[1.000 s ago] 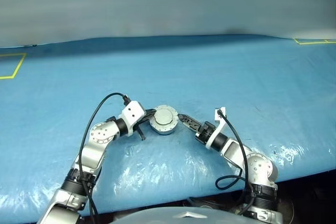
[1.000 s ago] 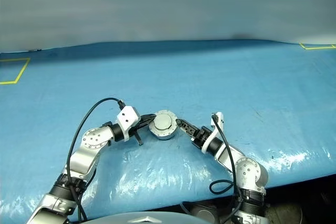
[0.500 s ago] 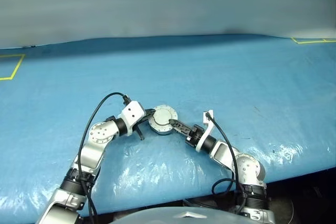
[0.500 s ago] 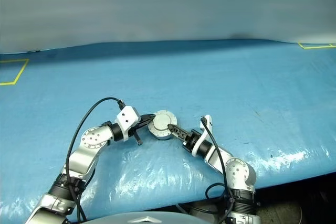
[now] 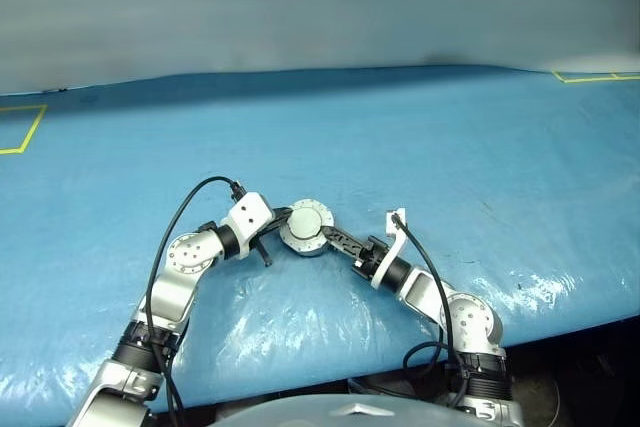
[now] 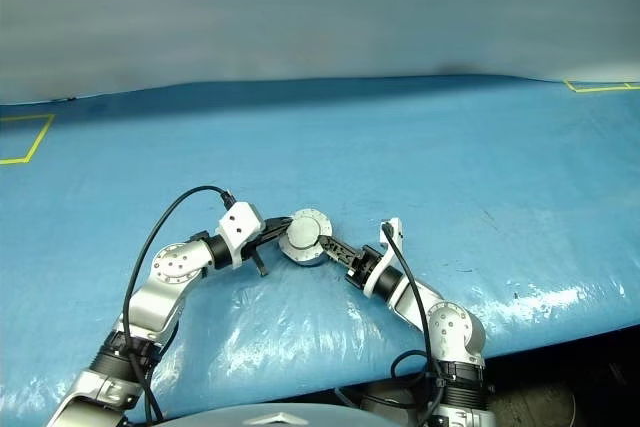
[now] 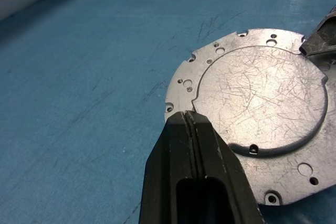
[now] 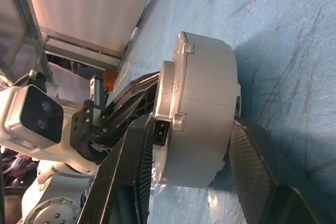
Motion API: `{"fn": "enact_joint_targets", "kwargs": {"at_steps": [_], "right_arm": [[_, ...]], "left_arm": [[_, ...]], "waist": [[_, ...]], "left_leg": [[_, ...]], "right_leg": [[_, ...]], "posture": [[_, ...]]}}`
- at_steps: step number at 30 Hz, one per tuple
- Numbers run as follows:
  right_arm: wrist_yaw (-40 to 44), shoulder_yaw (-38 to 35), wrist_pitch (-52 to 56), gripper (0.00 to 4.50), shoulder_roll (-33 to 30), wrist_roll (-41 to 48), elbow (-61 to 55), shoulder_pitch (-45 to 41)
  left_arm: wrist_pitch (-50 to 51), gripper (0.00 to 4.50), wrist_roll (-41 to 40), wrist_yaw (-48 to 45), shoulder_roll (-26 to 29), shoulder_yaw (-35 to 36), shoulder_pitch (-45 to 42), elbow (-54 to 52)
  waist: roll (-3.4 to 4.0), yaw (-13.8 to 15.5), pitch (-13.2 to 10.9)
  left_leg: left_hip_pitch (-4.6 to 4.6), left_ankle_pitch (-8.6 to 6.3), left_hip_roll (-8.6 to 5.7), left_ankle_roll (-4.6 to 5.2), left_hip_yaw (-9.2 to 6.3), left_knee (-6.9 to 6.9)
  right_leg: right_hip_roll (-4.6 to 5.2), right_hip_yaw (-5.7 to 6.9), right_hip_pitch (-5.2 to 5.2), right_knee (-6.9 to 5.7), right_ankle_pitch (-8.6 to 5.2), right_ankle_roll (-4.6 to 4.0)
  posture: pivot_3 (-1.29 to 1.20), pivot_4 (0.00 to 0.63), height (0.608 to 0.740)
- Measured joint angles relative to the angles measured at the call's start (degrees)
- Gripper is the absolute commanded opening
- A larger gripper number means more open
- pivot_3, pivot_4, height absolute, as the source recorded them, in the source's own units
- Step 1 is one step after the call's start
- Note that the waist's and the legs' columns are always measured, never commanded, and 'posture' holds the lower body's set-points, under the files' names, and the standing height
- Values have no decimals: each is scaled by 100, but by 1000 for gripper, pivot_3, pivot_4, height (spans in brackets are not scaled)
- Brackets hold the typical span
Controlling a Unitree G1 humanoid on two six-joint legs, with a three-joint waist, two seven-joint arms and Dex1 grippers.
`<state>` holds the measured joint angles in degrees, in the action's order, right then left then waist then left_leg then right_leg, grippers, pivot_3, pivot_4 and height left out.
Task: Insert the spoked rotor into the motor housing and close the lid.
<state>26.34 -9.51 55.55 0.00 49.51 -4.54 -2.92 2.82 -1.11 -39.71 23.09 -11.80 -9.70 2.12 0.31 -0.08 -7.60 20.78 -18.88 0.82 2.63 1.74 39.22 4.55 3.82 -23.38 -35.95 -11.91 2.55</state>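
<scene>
Resting on a wide blue table [image 5: 420,137] whose covering is scuffed and creased into glossy wrinkles near the front edge, the motor housing [image 8: 202,114] is seen as a squat round drum of matt silver-grey metal with a smooth side wall and small lugs at its upper rim. Its top is covered by the lid [image 7: 262,108], a thin scratched metal disc with a notched, scalloped edge, small drilled holes and a slightly raised round centre; the lid is lying flat and closed on the housing. The left gripper [image 7: 187,119] is pressed fully shut, its two black fingers meeting in a blunt wedge whose tip is laid at the lid's rim on the housing's left side. The right gripper [image 8: 194,150] is brought in from the opposite side and is clamped on the housing at about half its spread: one ribbed black finger is set on top of the lid at its rim, and the other, faced with a finely ribbed pad [image 8: 252,166], is set against the lower face. In the head views the housing [image 5: 304,226] is placed between both grippers near the table's front, and yellow tape corners [image 5: 25,127] are marked on the far cloth
</scene>
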Motion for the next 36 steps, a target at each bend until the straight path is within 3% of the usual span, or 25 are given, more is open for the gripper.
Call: {"fn": "enact_joint_targets", "kwargs": {"at_steps": [2,4,19,28,36], "right_arm": [[-34,-75,19,1750,54,102,6,-3],[-153,-170,71,1401,119,172,17,-13],[-291,-53,72,1198,158,114,11,-81],[-471,-123,92,1197,315,218,221,-304],[-802,-276,88,1197,442,590,398,-431]], "left_arm": [[1,0,9,34,-6,4,0,8],[-22,0,9,50,-6,17,14,19],[-80,0,-19,92,0,115,95,-3],[463,0,-1420,-408,27,799,650,-730],[1225,0,-2653,252,-308,1767,918,-1654]], "waist": [[1,-2,0],[2,-7,-2],[3,-58,-2],[0,-114,-15],[4,-109,-20]], "left_leg": [[1,0,0,0,0,0],[5,0,0,0,1,-1],[-1,2,1,-2,2,0],[23,9,15,-14,6,-1],[28,9,12,-15,5,-2]], "right_leg": [[0,0,-1,0,0,0],[0,0,-5,0,1,1],[-1,-3,-3,-3,2,1],[-9,-6,-30,-6,2,-4],[-9,-7,-30,-2,2,-4]], "posture": [[0,150,740],[0,150,740],[0,150,740],[0,150,740],[0,150,740]]}}
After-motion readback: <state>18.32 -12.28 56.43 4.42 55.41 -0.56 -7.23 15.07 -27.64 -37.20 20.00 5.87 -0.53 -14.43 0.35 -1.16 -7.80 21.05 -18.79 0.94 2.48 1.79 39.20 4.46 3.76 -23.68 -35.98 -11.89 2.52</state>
